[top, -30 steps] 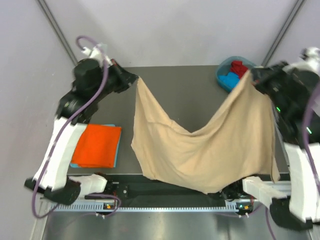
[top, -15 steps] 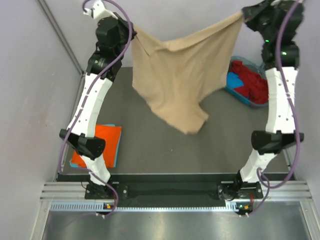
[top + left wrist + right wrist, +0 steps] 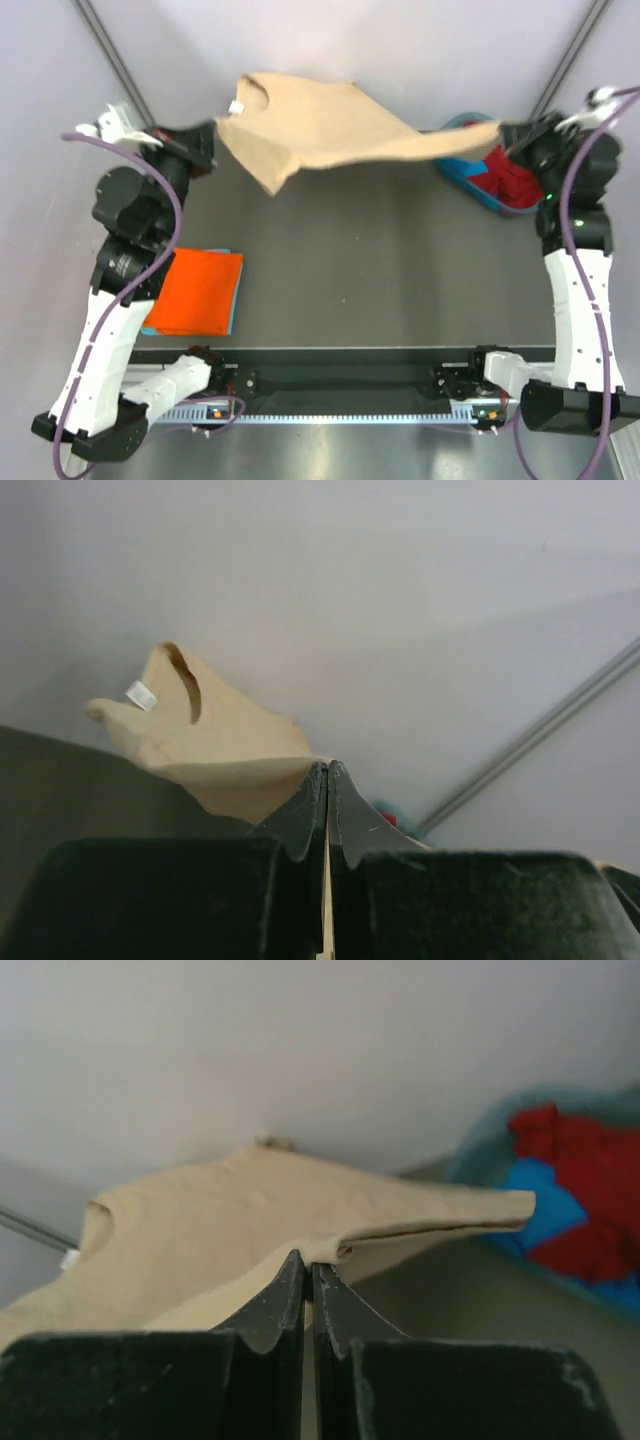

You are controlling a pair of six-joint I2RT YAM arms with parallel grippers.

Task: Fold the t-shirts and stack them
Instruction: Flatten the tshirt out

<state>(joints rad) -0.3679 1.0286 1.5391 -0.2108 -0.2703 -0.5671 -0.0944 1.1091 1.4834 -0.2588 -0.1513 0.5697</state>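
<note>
- One beige shirt [image 3: 320, 125] midair, pinched between two: left end effector [image 3: 208, 138] and right end effector [image 3: 506, 135].
- One folded orange shirt [image 3: 200, 290] on tabletop [image 3: 400, 270].
- One teal tub [image 3: 450, 172].

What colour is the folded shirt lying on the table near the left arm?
Orange; the folded shirt shows best in the top external view.

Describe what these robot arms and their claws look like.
Both the left arm and right arm have white tube-like links joined by chunky black joints. A purple cable loops along each, and a small green light glows on the right one. The left gripper and right gripper have dark fingers tapering to points.
</note>
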